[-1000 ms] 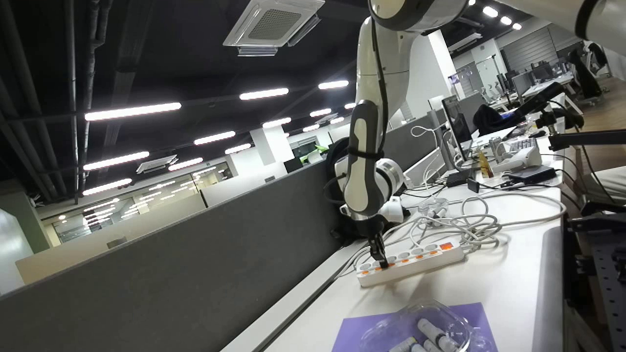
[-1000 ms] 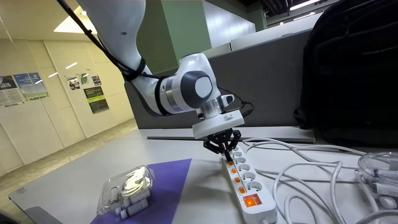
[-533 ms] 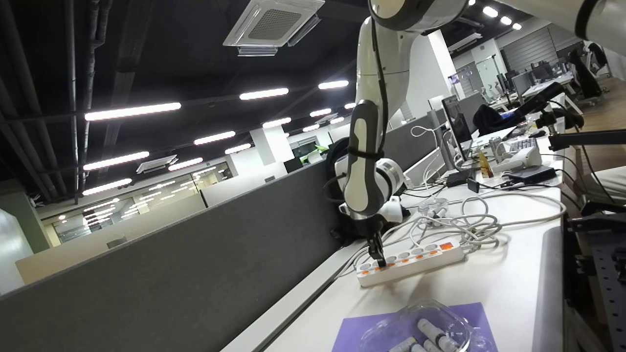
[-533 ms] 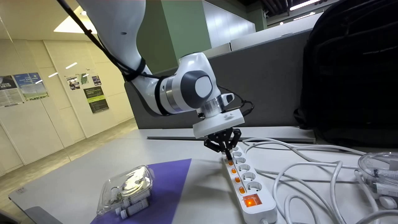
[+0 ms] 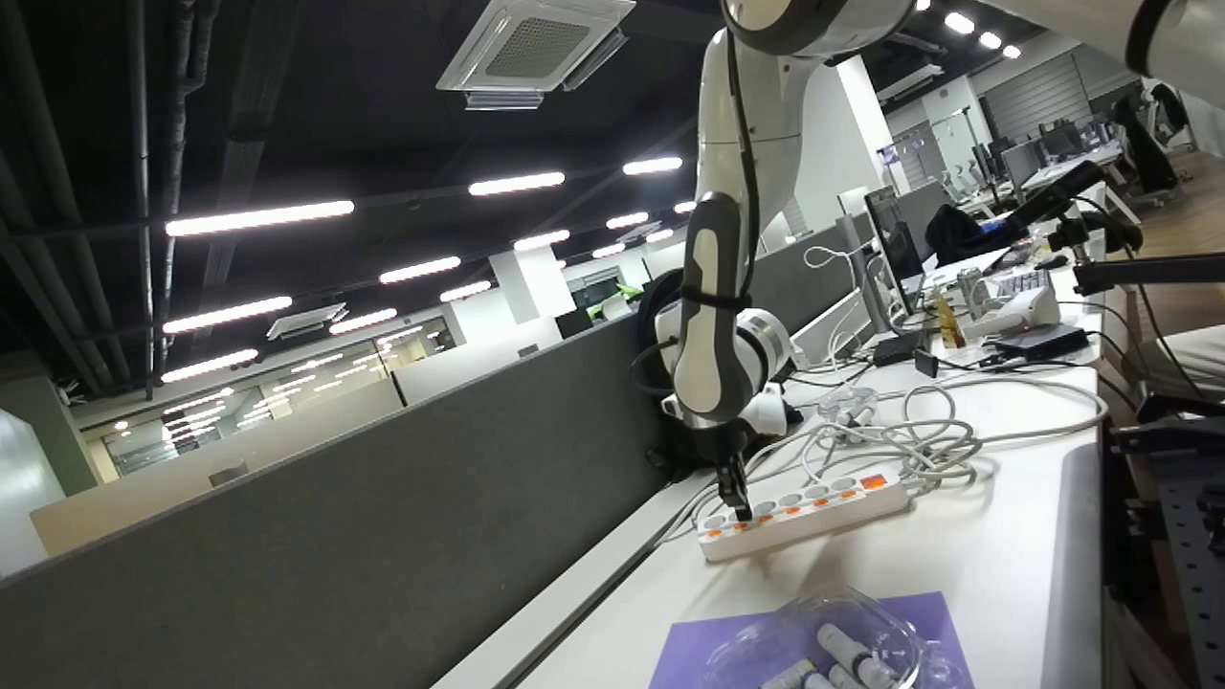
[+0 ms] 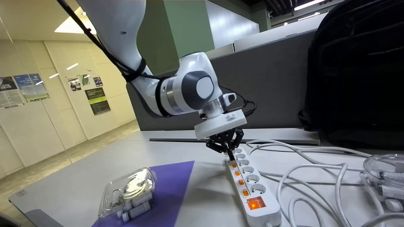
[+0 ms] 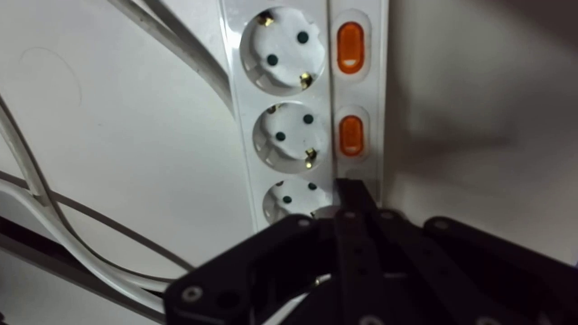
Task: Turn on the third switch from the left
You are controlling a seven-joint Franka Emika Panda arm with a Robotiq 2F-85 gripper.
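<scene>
A white power strip point(image 5: 809, 534) with a row of orange switches lies on the table; it also shows in an exterior view point(image 6: 264, 217) and the wrist view point(image 7: 356, 92). My gripper point(image 5: 743, 515) is shut and empty, pointing down at the strip; its tips also show in an exterior view point(image 6: 232, 159) and the wrist view point(image 7: 351, 183). They are just past an orange switch point(image 6: 234, 165), which is the nearest one in the wrist view point(image 7: 351, 135). Contact with the strip cannot be told. The larger main switch point(image 6: 256, 203) glows. Switches under the fingers are hidden.
White cables point(image 5: 919, 450) lie coiled beside the strip. A clear plastic box point(image 6: 127, 192) with small tubes sits on a purple sheet point(image 6: 176, 179). A grey partition point(image 6: 271, 94) and a black backpack point(image 6: 353, 78) stand behind. Another clear container point(image 6: 386, 176) stands beside the cables.
My shut gripper has moved slightly up and along the strip, away from the main switch. The orange switch that its tips partly covered now shows fully.
</scene>
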